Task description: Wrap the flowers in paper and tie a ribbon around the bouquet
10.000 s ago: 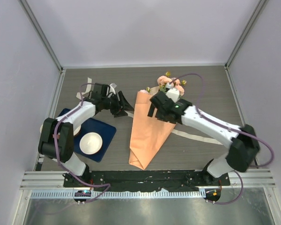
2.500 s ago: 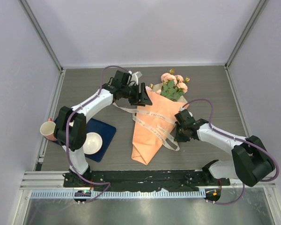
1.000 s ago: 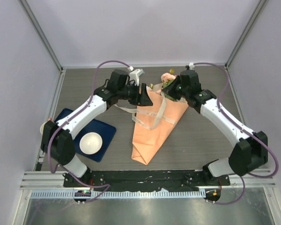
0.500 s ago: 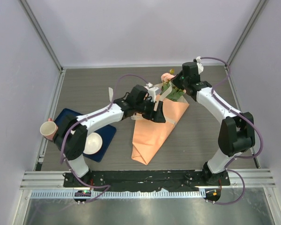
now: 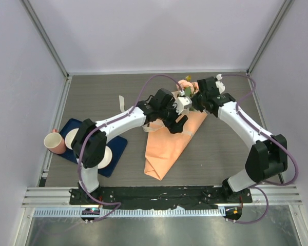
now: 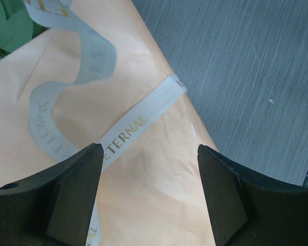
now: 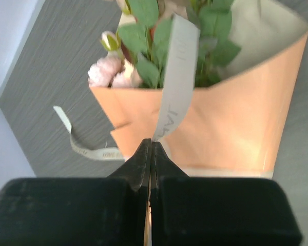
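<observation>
Orange paper cone of pink roses (image 5: 164,148) points to your seven o'clock; your right gripper (image 7: 150,143) pinches its cream printed ribbon (image 7: 175,77), your left gripper (image 6: 149,154) hangs spread above.

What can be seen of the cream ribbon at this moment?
The narrow cream-white fabric ribbon, printed with gold lettering, lies in loose curls across the orange paper cone, one flat stretch wrapping around the cone's edge. Another stretch rises across the leaves of the pink flowers, pinched in the shut right claw. A tail curls on the grey table beside the cone. The open left claw sits over the flat stretch; contact cannot be told.
</observation>
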Action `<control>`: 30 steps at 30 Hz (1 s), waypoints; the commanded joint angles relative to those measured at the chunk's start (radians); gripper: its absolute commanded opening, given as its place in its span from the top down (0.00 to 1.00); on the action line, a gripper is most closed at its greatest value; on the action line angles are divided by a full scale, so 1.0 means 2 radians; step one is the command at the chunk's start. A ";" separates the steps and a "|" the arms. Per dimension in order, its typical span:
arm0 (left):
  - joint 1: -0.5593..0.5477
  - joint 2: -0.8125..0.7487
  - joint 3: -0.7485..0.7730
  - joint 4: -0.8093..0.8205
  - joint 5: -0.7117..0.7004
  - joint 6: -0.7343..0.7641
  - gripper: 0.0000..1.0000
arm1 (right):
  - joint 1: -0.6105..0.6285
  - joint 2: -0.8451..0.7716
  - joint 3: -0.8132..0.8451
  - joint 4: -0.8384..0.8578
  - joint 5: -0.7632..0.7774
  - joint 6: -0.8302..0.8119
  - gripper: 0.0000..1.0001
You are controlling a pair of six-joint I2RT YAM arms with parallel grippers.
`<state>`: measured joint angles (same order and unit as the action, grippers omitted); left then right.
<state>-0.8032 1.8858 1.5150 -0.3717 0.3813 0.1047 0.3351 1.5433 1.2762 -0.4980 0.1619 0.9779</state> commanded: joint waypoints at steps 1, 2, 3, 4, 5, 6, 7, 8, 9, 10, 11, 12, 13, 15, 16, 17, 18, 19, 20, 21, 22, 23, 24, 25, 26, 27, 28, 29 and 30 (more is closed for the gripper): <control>0.003 -0.038 -0.028 0.006 0.006 0.037 0.23 | 0.055 -0.071 -0.027 -0.064 0.055 0.141 0.99; 0.005 -0.052 -0.043 0.019 0.031 0.030 0.23 | 0.068 -0.080 -0.035 -0.068 0.075 0.164 0.99; 0.010 -0.068 -0.077 0.049 0.047 0.013 0.24 | 0.080 -0.102 -0.043 -0.075 0.091 0.214 0.99; 0.013 -0.104 -0.094 0.063 0.062 0.005 0.25 | 0.092 -0.113 -0.058 -0.072 0.106 0.230 0.99; 0.016 -0.121 -0.109 0.075 0.073 -0.005 0.26 | 0.121 -0.123 -0.064 -0.073 0.122 0.248 0.99; 0.021 -0.140 -0.134 0.090 0.094 -0.014 0.27 | 0.129 -0.131 -0.068 -0.079 0.159 0.266 0.99; 0.023 -0.169 -0.146 0.095 0.098 -0.028 0.27 | 0.137 -0.142 -0.079 -0.082 0.164 0.294 0.99; 0.024 -0.185 -0.156 0.098 0.099 -0.034 0.27 | 0.138 -0.144 -0.085 -0.077 0.162 0.304 0.99; 0.027 -0.198 -0.171 0.101 0.100 -0.039 0.30 | 0.138 -0.145 -0.092 -0.072 0.151 0.312 0.99; 0.027 -0.209 -0.179 0.105 0.105 -0.050 0.32 | 0.140 -0.142 -0.103 -0.058 0.145 0.330 0.99; 0.028 -0.228 -0.185 0.108 0.106 -0.062 0.33 | 0.140 -0.138 -0.108 -0.048 0.138 0.336 0.99; 0.030 -0.235 -0.196 0.108 0.108 -0.065 0.36 | 0.140 -0.132 -0.107 -0.043 0.125 0.342 0.99; 0.035 -0.243 -0.201 0.109 0.086 -0.071 0.40 | 0.140 -0.124 -0.102 -0.034 0.126 0.349 0.99; 0.053 -0.259 -0.220 0.118 0.095 -0.085 0.44 | 0.138 -0.102 -0.097 -0.020 0.134 0.359 0.99; 0.057 -0.263 -0.224 0.117 0.098 -0.088 0.44 | 0.132 -0.092 -0.090 -0.005 0.131 0.355 0.99; 0.062 -0.269 -0.227 0.114 0.095 -0.090 0.44 | 0.121 -0.069 -0.084 -0.003 0.117 0.346 0.99; 0.063 -0.272 -0.227 0.112 0.095 -0.091 0.44 | 0.101 -0.057 -0.078 0.000 0.106 0.341 0.99; 0.063 -0.273 -0.227 0.111 0.095 -0.091 0.44 | 0.093 -0.048 -0.070 0.004 0.089 0.339 0.99; 0.064 -0.276 -0.228 0.110 0.095 -0.096 0.44 | 0.087 -0.032 -0.071 0.012 0.080 0.333 0.99; 0.065 -0.276 -0.228 0.112 0.095 -0.098 0.44 | 0.081 -0.025 -0.071 0.034 0.072 0.327 0.99; 0.064 -0.277 -0.227 0.113 0.095 -0.101 0.44 | 0.075 -0.017 -0.067 0.040 0.066 0.323 0.99; 0.064 -0.276 -0.228 0.117 0.094 -0.104 0.44 | 0.071 -0.010 -0.064 0.046 0.059 0.318 0.99; 0.066 -0.275 -0.228 0.118 0.092 -0.108 0.44 | 0.066 0.010 -0.060 0.066 0.050 0.294 0.97; 0.065 -0.273 -0.228 0.122 0.091 -0.110 0.44 | 0.052 0.021 -0.048 0.075 0.037 0.275 0.93; 0.066 -0.271 -0.228 0.128 0.090 -0.114 0.44 | 0.043 0.033 -0.039 0.078 0.005 0.251 0.89; 0.067 -0.264 -0.226 0.131 0.090 -0.121 0.44 | 0.037 0.053 -0.028 0.117 -0.012 0.181 0.83; 0.068 -0.259 -0.224 0.132 0.090 -0.127 0.44 | 0.019 0.064 -0.017 0.135 -0.035 0.121 0.69; 0.069 -0.252 -0.217 0.133 0.090 -0.133 0.43 | 0.007 0.080 0.004 0.130 -0.131 0.071 0.65; 0.069 -0.245 -0.212 0.131 0.090 -0.144 0.42 | -0.011 0.096 0.031 0.117 -0.181 0.019 0.62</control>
<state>-0.6724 1.3621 1.0565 -0.1688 0.5541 -0.1173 0.3969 1.6638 1.1797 -0.3786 0.1627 1.4200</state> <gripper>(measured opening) 0.566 0.318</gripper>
